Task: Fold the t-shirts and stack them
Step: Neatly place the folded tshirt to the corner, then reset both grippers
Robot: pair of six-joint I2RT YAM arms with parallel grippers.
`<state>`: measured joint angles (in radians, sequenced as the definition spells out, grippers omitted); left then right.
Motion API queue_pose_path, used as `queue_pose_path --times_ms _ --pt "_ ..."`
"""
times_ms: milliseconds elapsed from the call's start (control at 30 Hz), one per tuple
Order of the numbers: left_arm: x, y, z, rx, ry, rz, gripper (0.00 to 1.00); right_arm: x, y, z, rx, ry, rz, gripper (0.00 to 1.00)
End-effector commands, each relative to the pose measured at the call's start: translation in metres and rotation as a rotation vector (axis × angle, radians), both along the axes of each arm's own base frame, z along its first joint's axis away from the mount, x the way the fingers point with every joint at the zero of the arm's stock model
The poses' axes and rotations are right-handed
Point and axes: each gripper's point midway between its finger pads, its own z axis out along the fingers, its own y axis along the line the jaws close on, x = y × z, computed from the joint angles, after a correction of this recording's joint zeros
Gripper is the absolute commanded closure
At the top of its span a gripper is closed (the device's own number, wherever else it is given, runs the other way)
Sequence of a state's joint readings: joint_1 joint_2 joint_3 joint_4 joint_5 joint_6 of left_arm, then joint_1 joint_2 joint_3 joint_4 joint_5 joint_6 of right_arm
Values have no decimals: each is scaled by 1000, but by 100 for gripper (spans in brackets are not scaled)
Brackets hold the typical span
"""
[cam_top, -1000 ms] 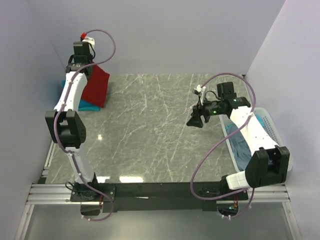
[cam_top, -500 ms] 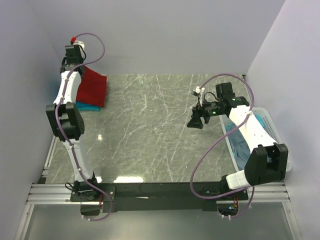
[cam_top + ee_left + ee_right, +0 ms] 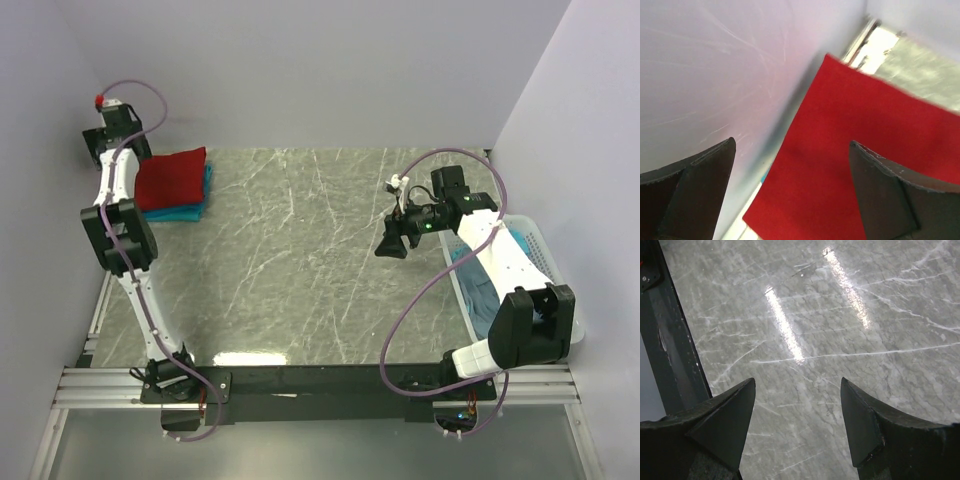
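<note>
A folded bright red t-shirt point(image 3: 172, 177) lies flat on a folded teal t-shirt point(image 3: 186, 210) in the table's far left corner. My left gripper point(image 3: 111, 145) hangs just left of that stack, by the wall. In the left wrist view it point(image 3: 792, 143) is open and empty, with the red t-shirt point(image 3: 865, 150) below it and a sliver of the teal t-shirt point(image 3: 764, 174) at the red one's edge. My right gripper point(image 3: 391, 241) hovers open over bare table right of centre, and nothing sits between its fingers point(image 3: 797, 382). A grey-blue t-shirt point(image 3: 482, 292) lies crumpled in the basket.
A white lattice basket point(image 3: 537, 246) stands at the table's right edge, beside the right arm. Walls close in the far side, the left and the right. A dark rail point(image 3: 670, 340) runs along the table's near edge.
My left gripper has opened and let go of the red t-shirt, which now lies flat on the teal one. The left arm drew back toward the left wall. The right arm stayed still.
</note>
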<state>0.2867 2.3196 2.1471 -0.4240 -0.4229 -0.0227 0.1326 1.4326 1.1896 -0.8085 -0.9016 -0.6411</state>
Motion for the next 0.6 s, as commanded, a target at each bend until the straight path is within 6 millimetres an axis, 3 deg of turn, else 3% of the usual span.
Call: queue_pose_path --times_ms 0,33,67,100,133,167,200,233,267,300,333,367,400,433,500,533,567 --pt "-4 -56 178 -49 -395 -123 1 6 -5 15 -5 -68 -15 25" --pt "-20 -70 217 -55 -467 -163 1 8 -4 17 -4 -81 -17 25" --pt "-27 -80 210 -101 -465 -193 1 8 -7 17 -13 -91 -30 25" --pt "-49 -97 247 -112 -538 -257 1 9 -8 17 -17 -101 -36 25" --pt "-57 -107 258 -127 -577 -299 1 12 -9 19 -22 -124 -43 25" --pt "-65 -118 232 -189 -550 -329 0 12 -12 19 -30 -135 -54 25" --pt "-93 -129 261 -188 -620 -375 1 15 -17 19 -43 -146 -75 25" --pt "-102 -151 259 -241 -628 -476 1 19 -20 21 -50 -168 -91 25" --pt "-109 -163 230 -312 -619 -497 1 21 -24 23 -56 -186 -108 25" --pt "-133 -179 247 -320 -666 -555 1 24 -32 25 -66 -195 -145 25" --pt "-142 -195 240 -397 -678 -598 1 29 -38 28 -72 -224 -171 25" --pt "-150 -207 211 -466 -646 -621 1 32 -44 36 -77 -260 -205 24" --pt "-165 -219 214 -494 -656 -665 1 38 -57 39 -101 -275 -276 23" --pt "-175 -239 186 -587 -601 -727 1 46 -63 46 -100 -325 -320 22" --pt "-194 -266 183 -615 -607 -820 1 48 -72 67 -79 -378 -418 20" --pt "-203 -278 161 -642 -569 -852 1 55 -85 73 -113 -418 -502 17" --pt "-212 -289 154 -653 -540 -895 1 52 -90 84 -100 -438 -566 16"
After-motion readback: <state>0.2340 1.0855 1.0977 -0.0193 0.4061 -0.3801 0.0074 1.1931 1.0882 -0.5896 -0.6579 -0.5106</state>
